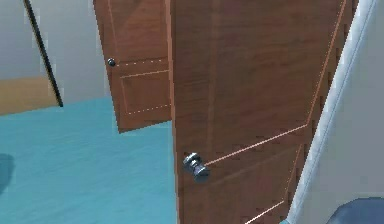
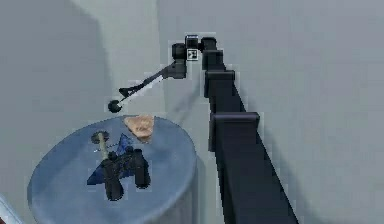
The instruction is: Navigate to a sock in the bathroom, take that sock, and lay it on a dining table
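Note:
In the arm side view the dark arm (image 2: 235, 130) reaches up along a pale wall. At its far end the gripper (image 2: 122, 98) slants down to the left, with its fingertips just above a round blue-grey tabletop (image 2: 170, 175). A small tan, crumpled thing (image 2: 140, 126), possibly the sock, lies on the far edge of that top, close under the fingers. I cannot tell whether the gripper holds anything.
A dark, binocular-like object (image 2: 122, 170) and a small dark piece (image 2: 101, 140) also lie on the round top. In the forward view a brown door with a metal knob (image 1: 196, 165) stands very close. A second brown door (image 1: 135, 70) stands behind it over a teal floor (image 1: 80, 160).

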